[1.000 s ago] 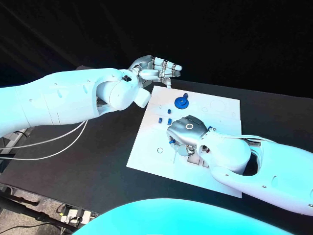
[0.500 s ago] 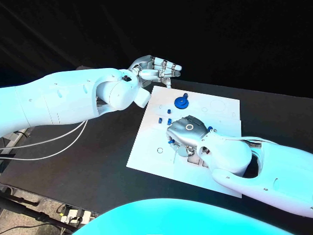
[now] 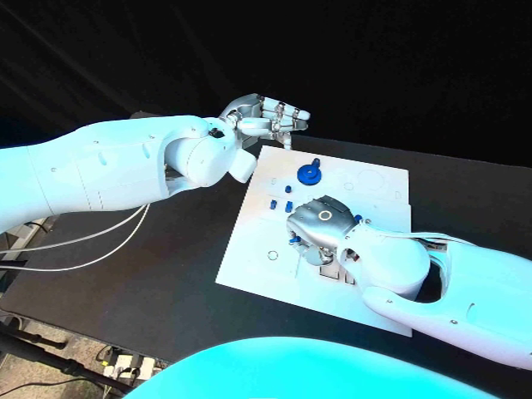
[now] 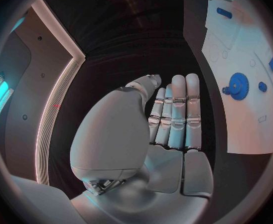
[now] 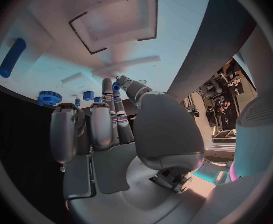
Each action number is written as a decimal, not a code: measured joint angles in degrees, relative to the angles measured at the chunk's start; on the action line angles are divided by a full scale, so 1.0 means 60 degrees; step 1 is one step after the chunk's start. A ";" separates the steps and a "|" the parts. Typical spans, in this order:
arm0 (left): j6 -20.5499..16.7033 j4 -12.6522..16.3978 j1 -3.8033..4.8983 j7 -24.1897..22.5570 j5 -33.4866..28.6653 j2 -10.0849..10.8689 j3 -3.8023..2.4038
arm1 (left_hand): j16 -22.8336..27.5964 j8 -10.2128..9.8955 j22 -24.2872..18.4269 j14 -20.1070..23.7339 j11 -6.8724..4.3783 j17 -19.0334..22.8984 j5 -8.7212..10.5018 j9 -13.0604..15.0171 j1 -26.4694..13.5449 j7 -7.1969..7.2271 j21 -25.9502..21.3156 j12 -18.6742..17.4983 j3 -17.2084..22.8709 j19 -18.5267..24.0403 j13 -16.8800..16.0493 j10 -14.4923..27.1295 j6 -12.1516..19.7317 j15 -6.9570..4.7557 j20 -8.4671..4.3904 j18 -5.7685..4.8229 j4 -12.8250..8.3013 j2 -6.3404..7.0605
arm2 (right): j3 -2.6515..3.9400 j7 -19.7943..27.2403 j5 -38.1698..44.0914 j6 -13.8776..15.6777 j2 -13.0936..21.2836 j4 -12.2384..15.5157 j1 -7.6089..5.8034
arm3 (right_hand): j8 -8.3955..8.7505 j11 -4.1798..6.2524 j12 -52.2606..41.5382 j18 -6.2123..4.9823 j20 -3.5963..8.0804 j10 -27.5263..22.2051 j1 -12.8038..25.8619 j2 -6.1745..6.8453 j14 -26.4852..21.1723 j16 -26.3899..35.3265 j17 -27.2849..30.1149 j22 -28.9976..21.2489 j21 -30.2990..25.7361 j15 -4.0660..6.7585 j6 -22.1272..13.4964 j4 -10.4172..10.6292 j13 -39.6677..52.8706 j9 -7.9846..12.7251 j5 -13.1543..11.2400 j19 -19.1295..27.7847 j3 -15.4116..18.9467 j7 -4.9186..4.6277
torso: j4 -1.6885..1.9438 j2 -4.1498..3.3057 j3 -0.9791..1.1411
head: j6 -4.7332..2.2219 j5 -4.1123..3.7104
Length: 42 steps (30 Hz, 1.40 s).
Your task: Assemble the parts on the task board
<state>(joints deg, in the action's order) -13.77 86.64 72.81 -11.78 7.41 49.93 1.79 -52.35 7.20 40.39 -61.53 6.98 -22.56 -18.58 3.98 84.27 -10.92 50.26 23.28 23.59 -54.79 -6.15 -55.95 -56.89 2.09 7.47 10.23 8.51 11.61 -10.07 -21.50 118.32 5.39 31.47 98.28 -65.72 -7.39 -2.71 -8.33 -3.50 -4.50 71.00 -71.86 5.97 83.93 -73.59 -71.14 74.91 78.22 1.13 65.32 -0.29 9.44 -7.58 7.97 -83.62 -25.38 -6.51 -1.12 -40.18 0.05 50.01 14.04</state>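
Note:
The white task board point(image 3: 260, 266) lies mid-table. A blue gear point(image 3: 308, 174) sits on its far part, with small blue pegs point(image 3: 288, 204) just nearer. My right hand point(image 3: 317, 226) hovers low over the board's middle. In the right wrist view its thumb and a finger pinch a small blue part point(image 5: 116, 86); the gear point(image 5: 49, 97) and a blue oblong piece point(image 5: 12, 57) lie beyond. My left hand point(image 3: 266, 115) hangs raised past the board's far left corner. Its fingers point(image 4: 177, 109) are straight and hold nothing. The gear point(image 4: 238, 86) lies off to its side.
Rectangular recesses point(image 5: 121, 22) are cut into the board near my right hand. Black table point(image 3: 135, 274) surrounds the board. White cables point(image 3: 86, 241) trail under my left arm at the table's left edge.
My right hand has edged very slightly to the right. The left hand and the parts on the board have not moved.

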 measured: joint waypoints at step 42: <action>0.0003 0.0022 0.0001 0.0041 0.0000 0.0011 0.0000 | 0.0037 0.0000 -0.0020 0.0000 0.0036 0.0012 0.0000 0.0000 0.0000 0.0000 -0.0037 0.0000 0.0000 0.0000 0.0007 0.0036 0.0000 0.0000 0.0000 0.0000 0.0000 0.0000 | 0.0000 -0.0034 -0.0019 -0.0402 -0.0127 -0.0080 -0.0007 | 0.0000 -0.0001 0.0000 0.0000 -0.0001 -0.0001 0.0063 0.0063 0.0000 0.0001 0.0018 0.0004 -0.0002 0.0000 0.0000 0.0068 0.0006 -0.0002 0.0040 0.0001 0.0069 0.0000 | 0.0003 -0.0005 0.0001 | 0.0000 0.0046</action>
<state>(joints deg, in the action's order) -13.75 86.78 72.81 -11.54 7.41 49.99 1.79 -52.13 7.20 40.27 -61.53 7.19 -22.48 -18.58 3.98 84.27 -10.91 50.04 23.28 23.59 -54.79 -6.11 -55.74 -56.90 2.09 7.47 10.24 8.51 11.61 -10.07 -21.71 118.21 2.97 30.71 97.80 -65.76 -7.39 -2.72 -8.33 -3.50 -4.50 70.99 -71.49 6.35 83.93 -73.59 -71.03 74.93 78.21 1.13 65.31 0.11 9.47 -7.59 8.21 -83.62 -24.97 -6.51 -1.10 -40.21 0.06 50.01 14.31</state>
